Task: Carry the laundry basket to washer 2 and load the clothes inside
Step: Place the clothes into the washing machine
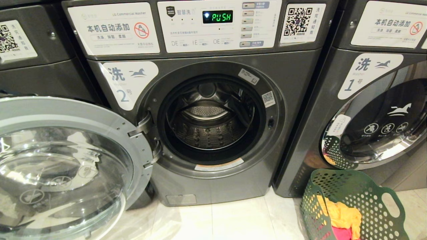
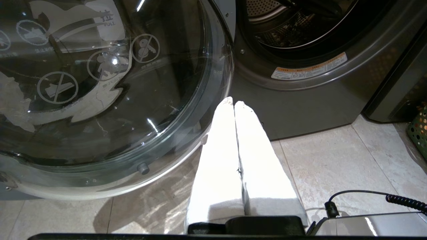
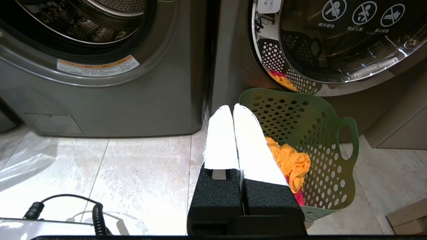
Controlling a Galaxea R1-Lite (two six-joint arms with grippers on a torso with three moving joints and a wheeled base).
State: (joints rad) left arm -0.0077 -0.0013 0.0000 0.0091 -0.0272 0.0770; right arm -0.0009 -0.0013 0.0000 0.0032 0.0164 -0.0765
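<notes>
Washer 2 [image 1: 293,110] stands straight ahead with its round glass door [image 1: 63,163] swung wide open to the left, and its steel drum [image 1: 206,125] shows nothing inside. The green laundry basket [image 1: 367,196] sits on the floor at the lower right, in front of washer 1. It holds the clothes [image 1: 342,215], an orange garment over a pink-red one. Neither arm shows in the head view. My left gripper [image 2: 233,102] is shut and empty, low beside the open door [image 2: 100,83]. My right gripper [image 3: 232,107] is shut and empty, just left of the basket [image 3: 320,133] and its clothes [image 3: 293,163].
Washer 1 [image 1: 377,110] stands to the right with its door closed, mirroring the basket. Another grey machine [image 1: 30,50] is at the far left. Pale floor tiles [image 1: 233,216] run before washer 2. A cardboard edge [image 3: 408,216] lies right of the basket.
</notes>
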